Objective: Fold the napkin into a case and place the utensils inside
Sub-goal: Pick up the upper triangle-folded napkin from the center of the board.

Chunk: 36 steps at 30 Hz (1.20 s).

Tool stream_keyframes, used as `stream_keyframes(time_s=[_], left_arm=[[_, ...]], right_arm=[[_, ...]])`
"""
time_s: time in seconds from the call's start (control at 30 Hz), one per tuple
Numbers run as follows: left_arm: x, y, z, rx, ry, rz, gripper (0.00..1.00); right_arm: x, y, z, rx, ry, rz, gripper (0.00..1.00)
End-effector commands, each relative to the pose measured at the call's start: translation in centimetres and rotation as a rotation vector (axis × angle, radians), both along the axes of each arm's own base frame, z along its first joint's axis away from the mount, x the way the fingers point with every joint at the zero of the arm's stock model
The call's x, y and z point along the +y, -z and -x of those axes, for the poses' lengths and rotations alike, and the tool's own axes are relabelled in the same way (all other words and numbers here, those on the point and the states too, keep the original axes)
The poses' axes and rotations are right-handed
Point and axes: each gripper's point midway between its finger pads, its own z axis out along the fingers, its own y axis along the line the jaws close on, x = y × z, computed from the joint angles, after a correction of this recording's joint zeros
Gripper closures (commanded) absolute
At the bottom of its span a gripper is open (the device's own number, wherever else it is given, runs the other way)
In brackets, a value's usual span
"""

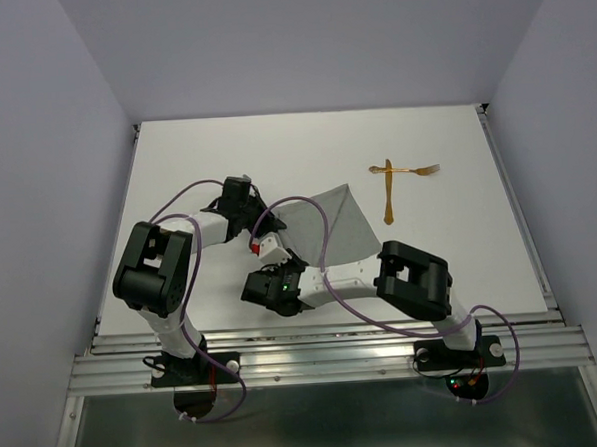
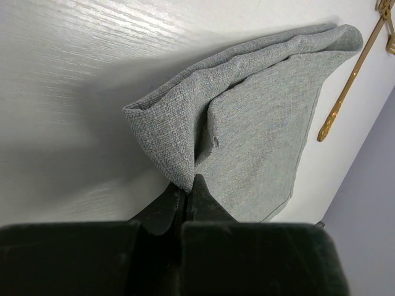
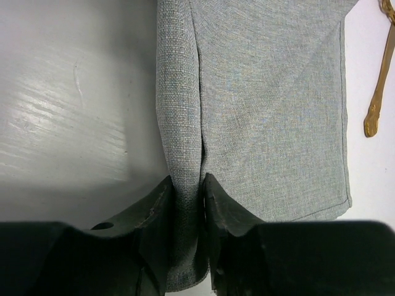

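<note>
From the top, the grey napkin lies partly folded near the middle of the white desk. The two gold utensils lie crossed just to its far right, close by but not touching it. In the left wrist view, the left end effector is pinched tight on a napkin corner. In the right wrist view, the right end effector squeezes a raised fold of the napkin.

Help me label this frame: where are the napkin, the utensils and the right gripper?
napkin (image 1: 343, 221), top view, middle of the folded cloth.
utensils (image 1: 388, 194), top view, shaft of the nearer piece.
right gripper (image 3: 187, 185), right wrist view, between its fingers, on the cloth fold.
</note>
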Motion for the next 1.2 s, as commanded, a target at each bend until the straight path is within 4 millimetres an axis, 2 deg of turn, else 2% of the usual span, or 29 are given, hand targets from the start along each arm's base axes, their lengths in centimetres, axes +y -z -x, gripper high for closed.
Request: stream_keyframes(time_s=[0.0, 0.13, 0.17, 0.27, 0.37, 0.47, 0.6, 0.67, 0.7, 0.73, 0.8, 0.83, 0.87, 0.9, 0.97, 1.03, 1.07, 1.1, 1.13, 1.17], left_arm=[[0.0, -0.7, 0.2, -0.026, 0.002, 0.000, 1.00], [0.0, -0.7, 0.3, -0.029, 0.006, -0.001, 1.00], [0.0, -0.6, 0.3, -0.025, 0.007, -0.001, 1.00], [0.0, -0.8, 0.3, -0.026, 0.007, -0.003, 1.00], [0.5, -1.4, -0.3, -0.037, 0.003, -0.015, 1.00], [1.8, -2.4, -1.3, -0.058, -0.009, -0.038, 1.00], [5.1, -4.7, -3.4, -0.110, -0.061, -0.062, 1.00], [8.0, -5.0, -4.0, -0.088, -0.112, -0.102, 1.00], [8.9, -5.8, -4.3, -0.108, -0.115, -0.123, 1.00], [10.7, -7.0, -5.4, -0.133, -0.154, -0.136, 1.00], [12.7, -8.1, -5.6, -0.133, -0.192, -0.174, 1.00], [14.7, -9.3, -5.9, -0.145, -0.232, -0.214, 1.00], [14.8, -10.5, -6.4, -0.177, -0.228, -0.216, 1.00], [16.9, -10.6, -6.1, -0.153, -0.287, -0.265, 1.00], [21.5, -14.3, -6.2, -0.221, -0.422, -0.306, 1.00], [23.9, -16.3, -5.9, -0.254, -0.490, -0.337, 1.00], [25.4, -16.9, -5.3, -0.249, -0.533, -0.384, 1.00], [27.0, -19.5, -5.0, -0.299, -0.585, -0.405, 1.00], [27.6, -20.5, -4.6, -0.316, -0.603, -0.421, 1.00], [29.2, -21.3, -3.8, -0.314, -0.658, -0.491, 1.00]], right_arm=[[0.4, -0.8, -0.3, -0.052, 0.021, -0.032, 0.71], [0.3, -1.0, -0.2, -0.050, 0.018, -0.046, 0.82], [0.3, -1.0, -0.2, -0.052, 0.020, -0.050, 0.88], [0.9, -1.1, 0.0, -0.029, -0.014, -0.092, 0.94], [2.1, -2.5, 0.4, -0.001, -0.061, -0.185, 0.99], [3.4, -4.0, 0.4, 0.005, -0.103, -0.225, 0.99], [6.9, -5.3, 0.2, 0.035, -0.178, -0.257, 0.99], [9.0, -6.6, 0.2, 0.048, -0.212, -0.316, 0.99], [9.9, -6.8, 0.6, 0.074, -0.239, -0.344, 0.99], [11.0, -7.9, 0.6, 0.076, -0.257, -0.384, 0.99], [12.5, -8.8, 0.9, 0.101, -0.296, -0.428, 0.99], [13.7, -10.0, 0.9, 0.097, -0.315, -0.463, 1.00], [14.3, -10.9, 0.9, 0.098, -0.330, -0.489, 0.99], [15.1, -11.3, 1.1, 0.106, -0.350, -0.508, 0.99], [17.8, -13.1, 1.7, 0.127, -0.431, -0.588, 0.99], [19.6, -14.0, 1.9, 0.141, -0.469, -0.624, 0.99], [21.2, -16.4, 1.9, 0.131, -0.496, -0.678, 0.99], [22.5, -15.3, 2.3, 0.170, -0.526, -0.678, 0.99], [23.3, -15.8, 2.6, 0.187, -0.545, -0.700, 0.99], [24.0, -16.4, 2.9, 0.197, -0.568, -0.722, 0.99]])
